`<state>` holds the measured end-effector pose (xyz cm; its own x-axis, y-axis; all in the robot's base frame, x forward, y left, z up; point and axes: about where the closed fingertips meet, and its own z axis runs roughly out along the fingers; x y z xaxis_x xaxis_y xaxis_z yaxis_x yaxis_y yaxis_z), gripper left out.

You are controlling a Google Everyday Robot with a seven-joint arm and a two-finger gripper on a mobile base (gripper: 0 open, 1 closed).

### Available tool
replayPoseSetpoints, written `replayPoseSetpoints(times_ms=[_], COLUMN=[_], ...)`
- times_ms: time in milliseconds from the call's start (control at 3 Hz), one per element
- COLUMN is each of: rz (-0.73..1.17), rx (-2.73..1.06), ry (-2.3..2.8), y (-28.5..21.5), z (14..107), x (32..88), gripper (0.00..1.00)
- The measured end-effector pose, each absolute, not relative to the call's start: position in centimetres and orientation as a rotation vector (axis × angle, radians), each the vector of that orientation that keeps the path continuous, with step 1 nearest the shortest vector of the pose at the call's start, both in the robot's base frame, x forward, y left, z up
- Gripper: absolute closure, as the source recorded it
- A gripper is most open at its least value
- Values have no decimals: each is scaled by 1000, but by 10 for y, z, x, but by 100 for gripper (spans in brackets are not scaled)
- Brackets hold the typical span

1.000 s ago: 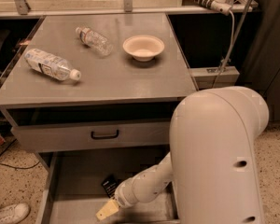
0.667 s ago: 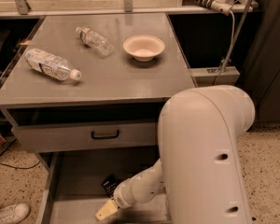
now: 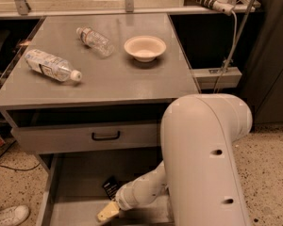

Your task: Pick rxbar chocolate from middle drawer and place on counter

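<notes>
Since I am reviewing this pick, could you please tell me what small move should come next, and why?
Probably close the gripper on the rxbar chocolate: the bar lies flat on the drawer floor right at the gripper, apparently not yet grasped.

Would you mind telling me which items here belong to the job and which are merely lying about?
Job: rxbar chocolate, middle drawer, counter, gripper low in the drawer near the bar.
Lying about: left water bottle, far water bottle, bowl, all on the counter; white shoe on the floor.
</notes>
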<state>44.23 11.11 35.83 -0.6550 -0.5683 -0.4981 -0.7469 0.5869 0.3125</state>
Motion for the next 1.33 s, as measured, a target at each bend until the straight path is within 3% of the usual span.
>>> replayPoseSetpoints(times_ms=[333, 1333], rz=[722, 722], rx=[-1064, -1064], ry=[2474, 2474], y=[111, 111], z=[358, 358], x=[443, 443], gripper=[19, 89])
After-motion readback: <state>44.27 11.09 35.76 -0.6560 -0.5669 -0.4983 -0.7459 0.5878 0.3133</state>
